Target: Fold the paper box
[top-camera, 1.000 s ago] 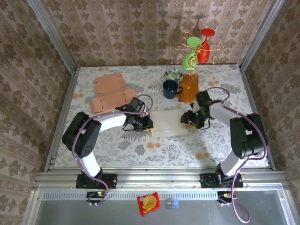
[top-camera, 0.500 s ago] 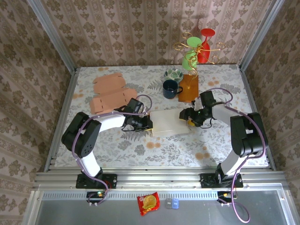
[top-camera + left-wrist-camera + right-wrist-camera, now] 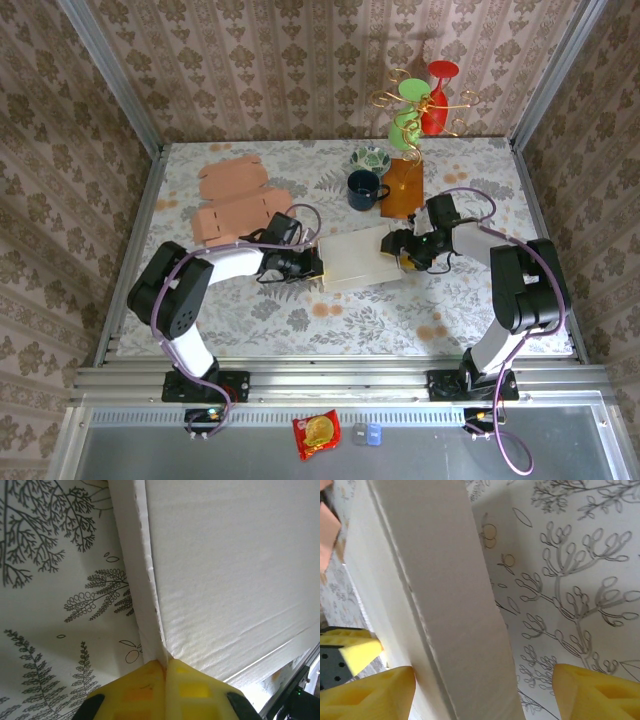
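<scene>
The white paper box [image 3: 358,258] lies at the middle of the table, between both arms. My left gripper [image 3: 312,262] is at the box's left edge. In the left wrist view its yellow fingers [image 3: 135,690] are shut on a thin side flap of the box [image 3: 145,605], with the wide white panel [image 3: 235,570] to the right. My right gripper [image 3: 400,246] is at the box's right edge. In the right wrist view it [image 3: 482,692] stands open, its yellow fingertips [image 3: 592,692] wide apart astride a raised side flap of the box [image 3: 455,595].
Flat peach cardboard blanks [image 3: 232,200] lie at the back left. A dark blue mug [image 3: 363,190], a patterned bowl [image 3: 371,158], an orange block [image 3: 403,188] and a wire stand with coloured glasses [image 3: 420,100] stand behind the box. A red snack packet [image 3: 316,434] lies below the table's front rail.
My left gripper has closed fully on the box's left flap. My right gripper has opened wider and shifted slightly back, and the box's right end has turned a little towards the back.
</scene>
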`<action>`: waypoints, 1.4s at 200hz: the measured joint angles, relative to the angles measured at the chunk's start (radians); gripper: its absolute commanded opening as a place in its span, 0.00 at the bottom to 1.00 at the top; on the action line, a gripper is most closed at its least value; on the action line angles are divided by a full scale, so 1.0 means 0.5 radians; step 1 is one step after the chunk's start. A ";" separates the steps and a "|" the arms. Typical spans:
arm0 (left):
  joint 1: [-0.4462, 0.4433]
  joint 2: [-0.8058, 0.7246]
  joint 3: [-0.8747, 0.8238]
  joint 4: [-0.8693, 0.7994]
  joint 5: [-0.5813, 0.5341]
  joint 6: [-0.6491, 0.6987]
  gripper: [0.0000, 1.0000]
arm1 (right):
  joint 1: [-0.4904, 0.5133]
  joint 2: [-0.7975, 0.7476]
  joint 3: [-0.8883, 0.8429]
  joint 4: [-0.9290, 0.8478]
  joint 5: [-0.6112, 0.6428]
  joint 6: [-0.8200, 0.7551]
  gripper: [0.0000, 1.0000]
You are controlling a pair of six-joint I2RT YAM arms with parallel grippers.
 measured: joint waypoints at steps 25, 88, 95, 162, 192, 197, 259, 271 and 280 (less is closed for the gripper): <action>0.005 0.000 0.000 0.001 0.004 0.005 0.03 | 0.006 0.011 -0.014 0.095 -0.121 0.045 0.76; 0.019 -0.001 -0.011 0.006 0.019 0.006 0.08 | 0.034 0.043 -0.047 0.341 -0.310 0.205 0.60; 0.021 -0.001 -0.011 0.006 0.023 0.006 0.08 | 0.041 0.045 -0.050 0.367 -0.320 0.235 0.58; 0.022 -0.190 -0.077 -0.014 -0.146 0.127 0.35 | 0.076 0.004 -0.083 0.511 -0.372 0.546 0.40; 0.020 -0.559 -0.153 0.076 -0.222 0.407 0.40 | 0.076 -0.047 -0.079 0.506 -0.408 0.752 0.36; 0.020 -0.617 -0.170 0.111 -0.218 0.457 0.41 | 0.076 -0.054 -0.077 0.505 -0.413 0.790 0.36; -0.152 -1.033 -0.248 0.104 -0.072 1.469 0.70 | 0.059 -0.130 0.020 0.267 -0.450 1.402 0.31; -0.223 -1.086 -0.254 0.051 -0.088 1.662 0.73 | 0.056 -0.133 0.020 0.213 -0.468 1.524 0.30; -0.249 -1.122 -0.268 0.018 -0.110 1.783 0.73 | 0.056 -0.136 0.020 0.164 -0.475 1.610 0.30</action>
